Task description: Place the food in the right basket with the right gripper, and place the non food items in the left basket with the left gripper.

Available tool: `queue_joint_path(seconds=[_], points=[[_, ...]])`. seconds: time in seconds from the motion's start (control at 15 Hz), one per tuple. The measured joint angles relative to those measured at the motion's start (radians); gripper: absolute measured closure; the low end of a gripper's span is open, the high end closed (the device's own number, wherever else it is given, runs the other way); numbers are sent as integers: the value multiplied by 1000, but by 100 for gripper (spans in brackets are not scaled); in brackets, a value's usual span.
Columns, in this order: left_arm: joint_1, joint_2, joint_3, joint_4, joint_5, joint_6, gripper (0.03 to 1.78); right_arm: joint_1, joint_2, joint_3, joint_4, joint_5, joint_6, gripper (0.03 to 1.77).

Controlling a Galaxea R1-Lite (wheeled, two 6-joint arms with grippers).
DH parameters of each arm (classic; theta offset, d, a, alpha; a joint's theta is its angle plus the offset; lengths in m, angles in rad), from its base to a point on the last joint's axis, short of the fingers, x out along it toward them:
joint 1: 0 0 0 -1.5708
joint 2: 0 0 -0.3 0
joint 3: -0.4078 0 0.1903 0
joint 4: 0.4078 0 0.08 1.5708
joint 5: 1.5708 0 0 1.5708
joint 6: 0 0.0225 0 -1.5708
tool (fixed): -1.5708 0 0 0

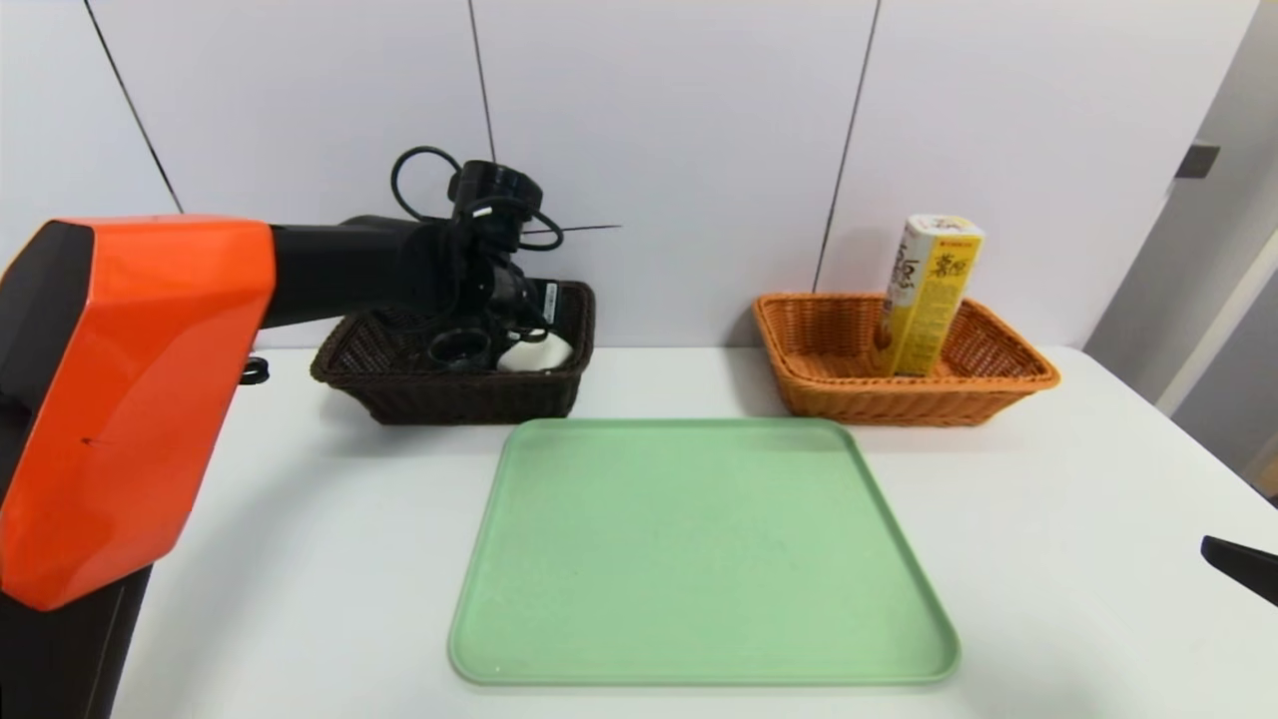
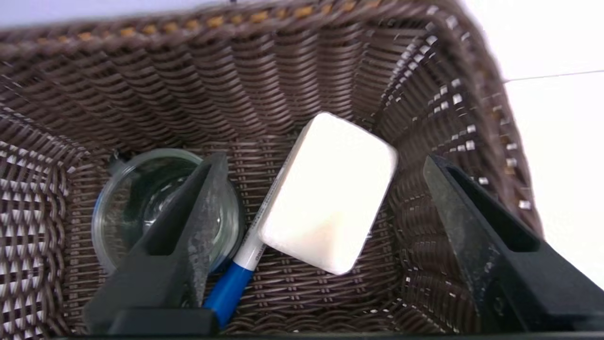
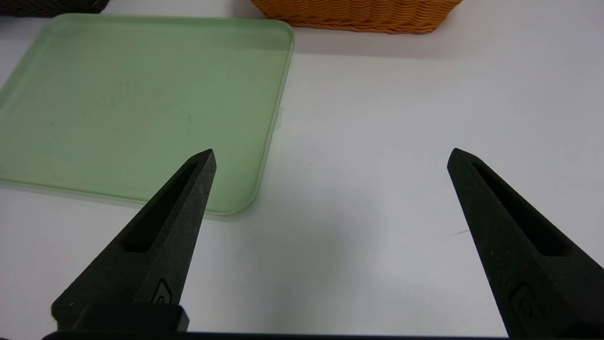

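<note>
The yellow snack box [image 1: 929,295] stands upright in the orange wicker basket [image 1: 998,394] at the back right. My left gripper [image 2: 321,163] hangs open over the dark brown basket [image 1: 449,399], holding nothing. On that basket's floor [image 2: 306,293] lie the white block [image 2: 330,191], the white marker with blue cap [image 2: 236,278] partly under the block, and the glass cup [image 2: 141,203] behind one finger. My right gripper [image 3: 330,156] is open above bare table near the tray's corner; only a dark tip [image 1: 1243,564] of it shows in the head view.
A green tray [image 1: 699,549] lies empty in the middle of the white table [image 1: 1048,559], in front of both baskets. A white panelled wall rises just behind the baskets. My orange left arm [image 1: 120,389] spans the left foreground.
</note>
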Motion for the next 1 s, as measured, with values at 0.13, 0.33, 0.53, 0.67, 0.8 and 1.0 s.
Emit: queue_joint_path(seconds=[0.13,0.33,0.53,0.67,0.8,1.0], points=[[8,-33,0,21,4,-7,27,0,0,1,0,1,0,10],[8,-100,2,131,8,-72,22,0,1,1,-1,3,-1,10],[11,-195,28,229,10,-117,18,0,1,-11,-1,5,-1,10],[9,-269,52,290,10,-140,17,0,1,-24,-1,6,-1,10],[11,-359,97,344,12,-153,15,0,-1,-37,2,4,-1,10],[9,-520,235,375,11,-151,14,1,-12,-55,7,1,-6,11]])
